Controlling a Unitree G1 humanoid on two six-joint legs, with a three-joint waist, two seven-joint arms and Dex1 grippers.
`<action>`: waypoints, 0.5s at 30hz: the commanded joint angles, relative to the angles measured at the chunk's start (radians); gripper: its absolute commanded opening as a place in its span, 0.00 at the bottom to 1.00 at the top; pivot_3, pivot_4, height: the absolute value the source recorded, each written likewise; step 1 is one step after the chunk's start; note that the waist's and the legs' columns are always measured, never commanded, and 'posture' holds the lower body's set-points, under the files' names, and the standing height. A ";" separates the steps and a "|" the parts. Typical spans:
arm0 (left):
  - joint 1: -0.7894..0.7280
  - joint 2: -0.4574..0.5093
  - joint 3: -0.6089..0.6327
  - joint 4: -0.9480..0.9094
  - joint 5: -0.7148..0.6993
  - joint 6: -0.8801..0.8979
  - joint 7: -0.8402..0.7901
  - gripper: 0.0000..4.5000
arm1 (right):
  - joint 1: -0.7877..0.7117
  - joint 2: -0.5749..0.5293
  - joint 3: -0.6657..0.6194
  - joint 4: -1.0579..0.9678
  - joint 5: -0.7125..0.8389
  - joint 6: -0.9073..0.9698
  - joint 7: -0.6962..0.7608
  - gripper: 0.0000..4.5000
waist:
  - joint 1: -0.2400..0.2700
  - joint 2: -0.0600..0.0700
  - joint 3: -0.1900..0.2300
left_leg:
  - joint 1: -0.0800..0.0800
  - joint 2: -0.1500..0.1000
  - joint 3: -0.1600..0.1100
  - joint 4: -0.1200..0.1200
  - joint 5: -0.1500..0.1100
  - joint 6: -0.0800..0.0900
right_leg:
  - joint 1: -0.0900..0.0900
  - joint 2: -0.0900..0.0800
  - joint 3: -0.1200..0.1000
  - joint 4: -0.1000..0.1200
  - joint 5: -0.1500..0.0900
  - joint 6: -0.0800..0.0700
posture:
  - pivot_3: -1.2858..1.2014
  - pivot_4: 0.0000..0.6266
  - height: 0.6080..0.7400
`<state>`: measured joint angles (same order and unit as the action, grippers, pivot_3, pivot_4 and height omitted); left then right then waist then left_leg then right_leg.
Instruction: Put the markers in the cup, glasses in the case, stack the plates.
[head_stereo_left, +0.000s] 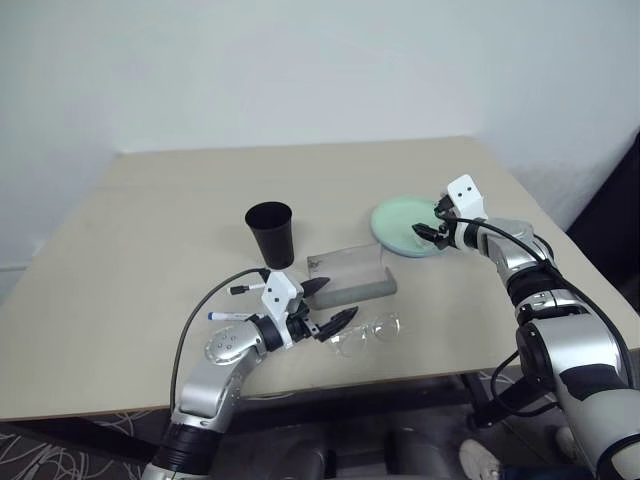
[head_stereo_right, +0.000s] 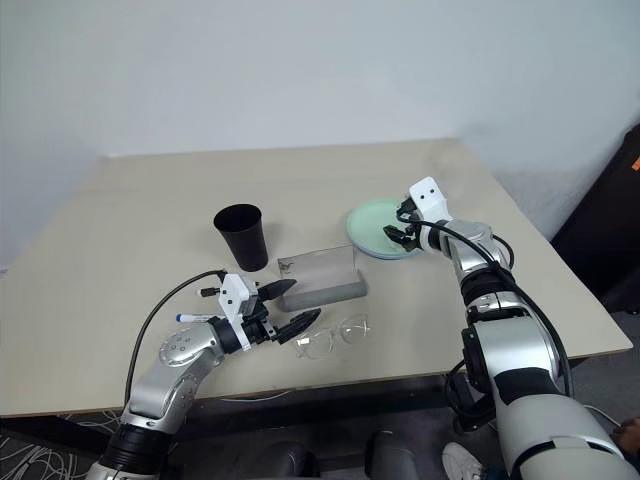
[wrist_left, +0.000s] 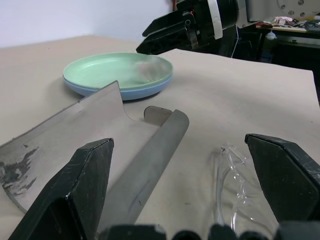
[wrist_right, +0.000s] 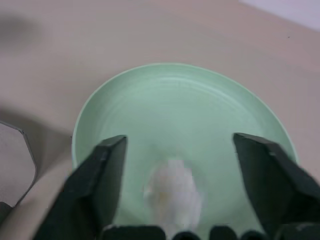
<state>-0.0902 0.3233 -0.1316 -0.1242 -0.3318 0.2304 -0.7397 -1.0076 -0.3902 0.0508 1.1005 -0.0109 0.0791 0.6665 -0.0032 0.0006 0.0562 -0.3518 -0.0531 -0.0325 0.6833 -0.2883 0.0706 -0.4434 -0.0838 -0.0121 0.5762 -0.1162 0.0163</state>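
2 plates (wrist_left: 119, 75) are seen stacked on the far right of the table (head_stereo_left: 120, 260), the mint green one on top of the light blue one, so that step looks done. A small white lump (wrist_right: 172, 192) is seen lying in the top plate. The right gripper (head_stereo_left: 430, 222) is held just over the near rim of the plates, with its jaws wide apart and nothing between them. The left gripper (head_stereo_left: 328, 305) is held low near the front edge, jaws also wide apart and empty, pointed between the grey case (head_stereo_left: 348, 273) and the clear glasses (head_stereo_left: 366, 333). The case is open and the glasses are lying just in front of it. The black cup (head_stereo_left: 270, 233) is standing upright behind the case. 2 markers (head_stereo_left: 238, 303) are lying beside the left arm, not yet in the cup. The glasses could probably be pushed off the front edge if they are bumped. The markers could be rolled away by the arm, and the light cup could be tipped over.
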 joint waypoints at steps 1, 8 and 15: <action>-0.048 0.037 0.017 -0.036 -0.008 0.018 -0.023 1.00 | 0.038 -0.026 -0.031 -0.118 0.044 -0.077 0.100 0.99 | 0.000 0.000 0.000 | 0.000 0.000 0.000 0.000 0.000 0.000 | 0.000 0.000 0.000 0.000 0.000 0.000 | 0.52 0.00 0.91; -0.213 0.124 0.000 0.042 -0.037 0.144 -0.144 1.00 | 0.268 -0.071 -0.027 -0.386 0.114 -0.079 0.336 0.99 | 0.001 0.000 0.000 | 0.001 -0.001 -0.001 0.001 0.000 0.000 | 0.003 0.001 0.000 0.000 0.000 0.001 | 0.52 0.00 0.91; -0.392 0.202 -0.102 0.103 -0.031 0.264 -0.350 1.00 | 0.345 -0.077 -0.045 -0.416 0.134 -0.074 0.351 0.99 | -0.018 0.000 0.000 | 0.003 0.000 0.000 0.002 0.000 0.000 | 0.004 0.001 0.000 0.001 0.000 0.000 | 0.52 0.00 0.91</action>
<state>-0.4335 0.5074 -0.2146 -0.0234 -0.3616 0.4803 -1.0374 -0.6597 -0.4584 0.0295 0.7157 0.0985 0.0185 1.0209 -0.0207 0.0007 0.0564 -0.3486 -0.0532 -0.0325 0.6851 -0.2881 0.0709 -0.4390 -0.0828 -0.0116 0.5768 -0.1164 0.0167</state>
